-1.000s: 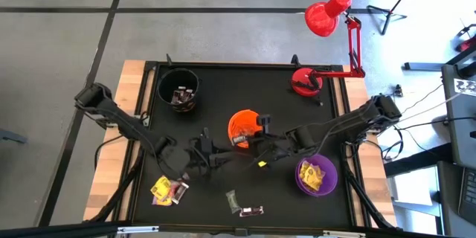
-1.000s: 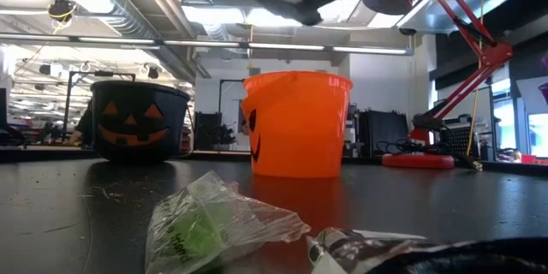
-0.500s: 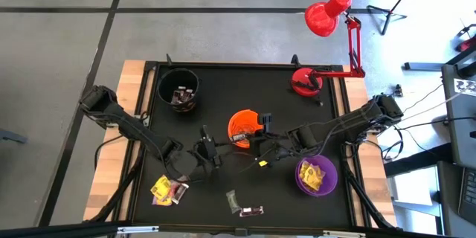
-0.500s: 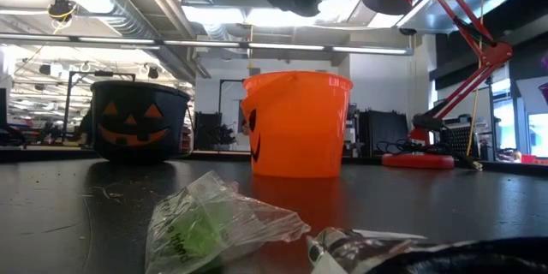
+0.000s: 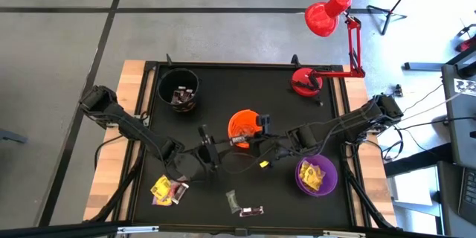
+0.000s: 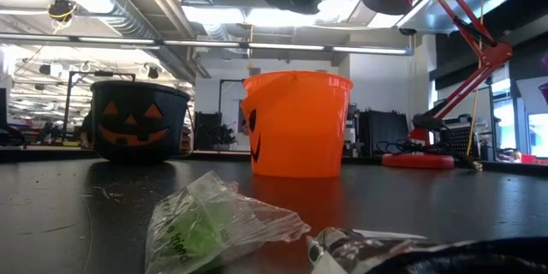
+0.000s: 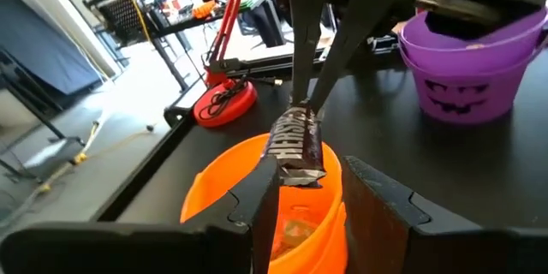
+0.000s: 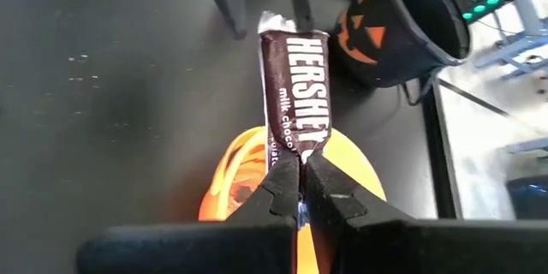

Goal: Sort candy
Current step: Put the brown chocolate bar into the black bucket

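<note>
The left gripper (image 5: 210,151) has slid in beside the right gripper (image 8: 300,190), its jaws apart around the bar (image 8: 294,87). The right's jaws are clamped on the bar's end, above the orange cup (image 7: 282,214): a handover looks near.

My table sits in even overhead light with soft shadows; bright ceiling strip lights (image 6: 257,17) glare, and the nearest crinkled clear wrapper (image 6: 214,223) blurs

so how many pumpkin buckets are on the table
3: a black bucket at the far left, an orange bucket in the middle, a purple bucket at the near right. None seems hidden.
</note>
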Controlling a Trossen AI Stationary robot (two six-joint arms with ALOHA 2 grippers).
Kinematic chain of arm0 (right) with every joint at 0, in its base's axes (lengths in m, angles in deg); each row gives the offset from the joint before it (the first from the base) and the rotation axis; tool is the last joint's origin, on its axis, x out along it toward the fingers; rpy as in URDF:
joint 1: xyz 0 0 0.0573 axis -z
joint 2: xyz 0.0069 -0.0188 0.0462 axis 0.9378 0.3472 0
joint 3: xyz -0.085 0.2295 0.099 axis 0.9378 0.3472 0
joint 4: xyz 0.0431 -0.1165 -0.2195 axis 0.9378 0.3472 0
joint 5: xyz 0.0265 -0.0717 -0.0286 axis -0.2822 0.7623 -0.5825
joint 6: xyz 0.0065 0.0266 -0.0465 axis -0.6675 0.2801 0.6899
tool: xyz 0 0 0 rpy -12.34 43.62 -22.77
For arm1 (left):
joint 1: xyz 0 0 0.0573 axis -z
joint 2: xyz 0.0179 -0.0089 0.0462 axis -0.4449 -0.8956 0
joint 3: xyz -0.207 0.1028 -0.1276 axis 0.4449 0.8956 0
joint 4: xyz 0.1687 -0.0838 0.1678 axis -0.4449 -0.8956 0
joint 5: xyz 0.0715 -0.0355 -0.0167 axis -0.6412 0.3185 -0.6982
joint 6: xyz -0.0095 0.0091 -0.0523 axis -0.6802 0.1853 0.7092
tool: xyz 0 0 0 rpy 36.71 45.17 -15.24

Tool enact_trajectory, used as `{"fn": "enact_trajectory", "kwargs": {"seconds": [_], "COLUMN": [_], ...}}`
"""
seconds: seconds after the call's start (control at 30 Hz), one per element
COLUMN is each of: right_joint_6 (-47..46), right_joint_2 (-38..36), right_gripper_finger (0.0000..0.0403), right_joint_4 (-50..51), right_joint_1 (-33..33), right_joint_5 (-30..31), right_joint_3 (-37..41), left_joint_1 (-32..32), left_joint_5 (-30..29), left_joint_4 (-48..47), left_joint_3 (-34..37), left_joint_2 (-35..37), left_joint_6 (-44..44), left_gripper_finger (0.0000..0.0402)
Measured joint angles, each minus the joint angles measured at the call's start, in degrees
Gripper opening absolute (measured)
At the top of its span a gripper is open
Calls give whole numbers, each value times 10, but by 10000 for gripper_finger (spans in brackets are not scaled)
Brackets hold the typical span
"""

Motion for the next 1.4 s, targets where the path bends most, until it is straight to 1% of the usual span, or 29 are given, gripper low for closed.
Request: {"fn": "enact_trajectory", "kwargs": {"seconds": [0.3, 0.53, 0.6, 0.73, 0.87, 1.1, 1.23, 1.4], "right_joint_6": [0, 10, 10, 9, 9, 9, 7, 6], "right_joint_2": [0, 0, 1, 1, 1, 1, 1, 1], "right_gripper_finger": [8, 7, 7, 7, 7, 7, 7, 7], "right_joint_4": [-11, -27, -26, -28, -30, -34, -34, -34], "right_joint_1": [0, 0, 1, 5, 7, 7, 7, 7], "right_joint_5": [-57, -70, -81, -123, -144, -151, -152, -152], "right_joint_3": [0, 0, -6, -22, -36, -40, -40, -40], "left_joint_1": [0, 0, 0, 0, 0, 0, 0, 0], "left_joint_5": [-1, -4, -4, -2, -2, 1, 2, 7], "left_joint_4": [-11, -11, -10, -8, -3, 10, 11, 10], "left_joint_3": [0, 0, 0, 0, 0, 0, 0, 0], "left_joint_2": [0, 1, 1, 1, 1, 1, 1, 1], "left_joint_6": [-78, -135, -139, -145, -147, -147, -147, -147], "left_gripper_finger": [120, 120, 120, 120, 120, 118, 101, 59]}}
